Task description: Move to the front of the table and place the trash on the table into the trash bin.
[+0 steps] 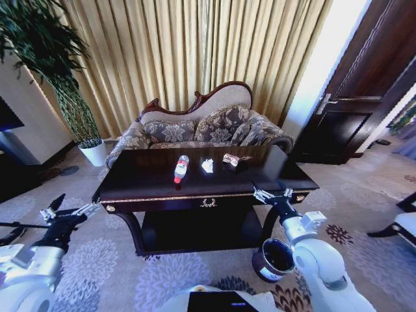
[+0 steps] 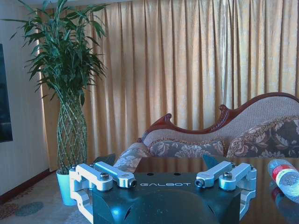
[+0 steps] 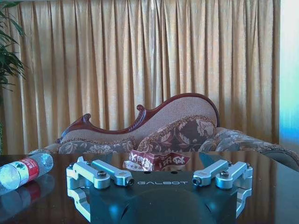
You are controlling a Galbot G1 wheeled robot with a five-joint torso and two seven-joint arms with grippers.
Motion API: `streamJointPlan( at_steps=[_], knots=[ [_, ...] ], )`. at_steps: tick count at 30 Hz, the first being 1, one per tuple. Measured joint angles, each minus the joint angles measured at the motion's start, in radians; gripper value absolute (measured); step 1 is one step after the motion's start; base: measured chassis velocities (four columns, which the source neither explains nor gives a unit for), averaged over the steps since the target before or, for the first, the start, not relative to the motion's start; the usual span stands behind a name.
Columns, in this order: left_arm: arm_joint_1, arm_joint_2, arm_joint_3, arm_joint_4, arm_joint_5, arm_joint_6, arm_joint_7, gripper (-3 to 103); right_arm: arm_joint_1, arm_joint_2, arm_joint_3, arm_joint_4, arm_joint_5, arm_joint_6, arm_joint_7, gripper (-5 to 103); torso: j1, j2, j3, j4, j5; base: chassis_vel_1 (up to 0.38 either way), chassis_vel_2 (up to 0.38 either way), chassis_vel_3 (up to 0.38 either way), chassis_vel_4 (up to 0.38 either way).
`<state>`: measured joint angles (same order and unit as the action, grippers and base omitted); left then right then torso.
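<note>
Head view: the robot faces the desk [image 1: 130,188]. The bottle [image 1: 181,169], paper [image 1: 207,166] and wrapper [image 1: 231,159] all lie mid-desk. Nothing is in the bin [image 1: 273,259] yet. Left gripper [image 1: 65,211] and right gripper [image 1: 272,194] fingers are spread, holding nothing.

The large dark glossy wooden table [image 1: 149,184] with gold trim carries three things around the middle of its top: a clear plastic bottle [image 1: 181,168] with a red label lying down, crumpled white paper [image 1: 207,166], and a reddish-white wrapper [image 1: 231,159].
</note>
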<state>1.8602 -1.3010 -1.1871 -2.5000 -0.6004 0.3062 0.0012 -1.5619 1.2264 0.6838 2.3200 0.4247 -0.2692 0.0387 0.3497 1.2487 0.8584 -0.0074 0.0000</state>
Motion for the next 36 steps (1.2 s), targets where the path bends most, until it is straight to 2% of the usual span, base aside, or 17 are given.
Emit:
streamJointPlan(
  at_steps=[15, 22, 25, 28, 30, 32, 36],
  knots=[
    [-0.003, -0.006, 0.004, 0.0, 0.0, -0.002, 0.0, 100, 0.009, -0.005, -0.01, -0.017, -0.002, -0.001, -0.018, 100, 0.0, 0.0, 0.0, 0.0, 0.0, -0.067, 0.069, 0.067, -0.07],
    [-0.003, -0.019, 0.009, 0.0, -0.016, -0.003, 0.0, 100, 0.045, -0.048, -0.024, -0.083, 0.032, 0.032, -0.014, 100, 0.0, 0.0, 0.0, 0.0, 0.0002, -0.061, 0.048, 0.054, -0.05],
    [-0.003, -0.023, 0.01, 0.0, -0.016, -0.003, 0.001, 100, 0.068, -0.071, -0.028, -0.092, 0.074, 0.004, 0.001, 100, 0.0, 0.0, 0.0, -0.0001, 0.0001, 0.0, 0.0, 0.0, 0.0],
    [-0.003, -0.033, 0.012, 0.0, -0.011, -0.005, 0.009, 100, 0.157, -0.141, -0.039, -0.136, 0.212, -0.07, 0.047, 100, 0.0, 0.0, 0.0, -0.0001, 0.0, 0.0, 0.0, 0.0, 0.0],
    [-0.001, -0.037, 0.012, 0.0, -0.009, -0.006, 0.01, 100, 0.178, -0.155, -0.041, -0.149, 0.236, -0.09, 0.06, 100, 0.0, 0.0, 0.0, 0.0, 0.0002, 0.0, 0.0, 0.0, 0.0],
    [0.004, -0.046, 0.012, 0.0, -0.009, -0.009, 0.012, 100, 0.247, -0.195, -0.057, -0.194, 0.312, -0.15, 0.097, 100, 0.0, 0.0, 0.0, 0.0002, 0.0001, 0.0, 0.0, 0.0, 0.0],
    [0.006, -0.05, 0.012, 0.0, -0.014, -0.009, 0.012, 100, 0.31, -0.224, -0.095, -0.241, 0.344, -0.185, 0.118, 100, 0.0, 0.0, 0.0, 0.0, 0.0002, 0.0, 0.0, 0.0, 0.0]
  ],
)
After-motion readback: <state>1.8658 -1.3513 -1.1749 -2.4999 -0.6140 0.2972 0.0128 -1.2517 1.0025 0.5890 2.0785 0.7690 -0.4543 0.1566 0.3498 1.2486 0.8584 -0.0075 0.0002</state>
